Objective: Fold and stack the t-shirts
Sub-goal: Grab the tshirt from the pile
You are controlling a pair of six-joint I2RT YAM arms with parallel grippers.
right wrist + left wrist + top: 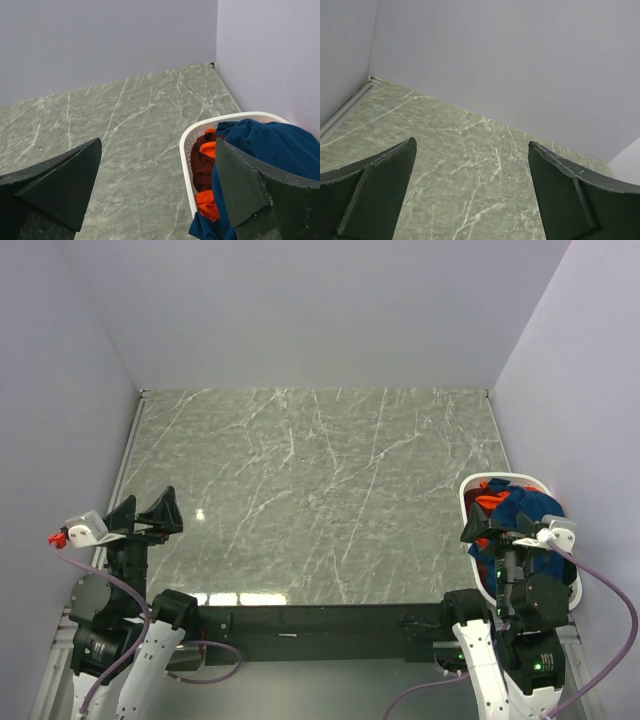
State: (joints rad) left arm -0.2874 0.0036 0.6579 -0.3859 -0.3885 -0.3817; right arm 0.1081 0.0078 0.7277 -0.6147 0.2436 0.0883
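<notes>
The t-shirts lie bunched in a white oval basket [466, 498] at the table's right edge. A navy blue one [530, 506] is on top, over a bright orange one [489, 502]. In the right wrist view the blue shirt [272, 145] drapes over the basket rim [186, 145], with orange cloth [206, 204] and dark red cloth [202, 167] beneath it. My right gripper [500, 530] [157, 150] hovers open just above the basket's near end, holding nothing. My left gripper [143, 515] [471, 150] is open and empty at the near left, over bare table.
The green marble table [300, 490] is boxed in by pale walls on the left, back and right. Black arm bases and purple cables [610, 600] sit along the near edge.
</notes>
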